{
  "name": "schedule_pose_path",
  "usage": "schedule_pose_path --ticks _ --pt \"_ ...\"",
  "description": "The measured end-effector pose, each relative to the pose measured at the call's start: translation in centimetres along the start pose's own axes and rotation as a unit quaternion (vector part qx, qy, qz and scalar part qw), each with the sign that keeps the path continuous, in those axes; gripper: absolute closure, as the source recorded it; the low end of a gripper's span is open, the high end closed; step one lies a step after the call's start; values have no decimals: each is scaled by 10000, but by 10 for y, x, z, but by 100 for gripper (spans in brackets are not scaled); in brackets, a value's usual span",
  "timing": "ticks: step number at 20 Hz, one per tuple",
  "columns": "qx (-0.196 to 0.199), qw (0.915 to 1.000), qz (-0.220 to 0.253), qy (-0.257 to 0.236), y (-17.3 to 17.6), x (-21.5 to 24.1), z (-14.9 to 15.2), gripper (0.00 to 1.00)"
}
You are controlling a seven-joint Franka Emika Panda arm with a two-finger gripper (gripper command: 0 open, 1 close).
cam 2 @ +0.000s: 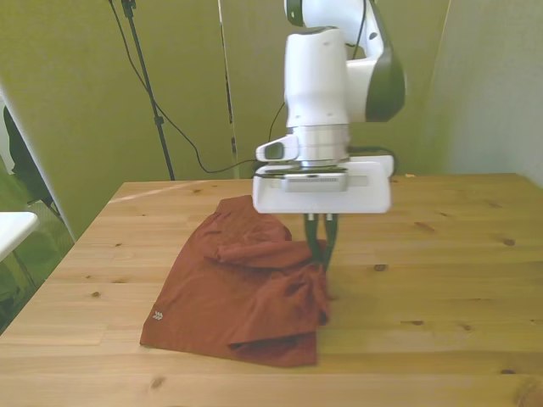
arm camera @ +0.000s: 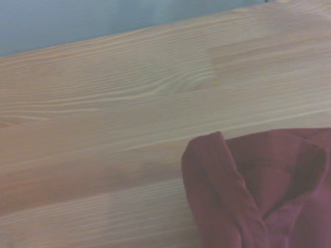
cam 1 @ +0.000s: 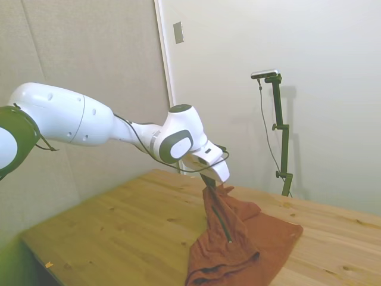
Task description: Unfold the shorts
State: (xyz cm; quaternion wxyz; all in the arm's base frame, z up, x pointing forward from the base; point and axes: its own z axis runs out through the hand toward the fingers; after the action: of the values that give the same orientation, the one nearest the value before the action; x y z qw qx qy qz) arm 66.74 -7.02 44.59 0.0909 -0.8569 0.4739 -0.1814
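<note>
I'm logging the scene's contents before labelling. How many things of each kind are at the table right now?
Garments: 1, the rust-orange shorts
Grippers: 1, the gripper, shut on a fold of the shorts
Tables: 1, the wooden table
Total: 3

The white Franka arm (cam 1: 89,122) stretches out low and nearly level, its wrist bent so the broad white hand block (cam 2: 322,191) faces down. Below it the two-finger gripper (cam 2: 321,253) points down at a tilt, its dark fingers (cam 2: 314,244) pinched close together on a fold of the rust-orange fabric shorts (cam 2: 242,297).
</note>
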Motion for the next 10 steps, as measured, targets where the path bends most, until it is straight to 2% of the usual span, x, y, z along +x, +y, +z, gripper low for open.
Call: schedule_pose_path --ticks 5,10 --pt "-108 9989 -426 165 -32 -69 12 100" --pt "-187 9967 -759 233 -45 -115 24 100"
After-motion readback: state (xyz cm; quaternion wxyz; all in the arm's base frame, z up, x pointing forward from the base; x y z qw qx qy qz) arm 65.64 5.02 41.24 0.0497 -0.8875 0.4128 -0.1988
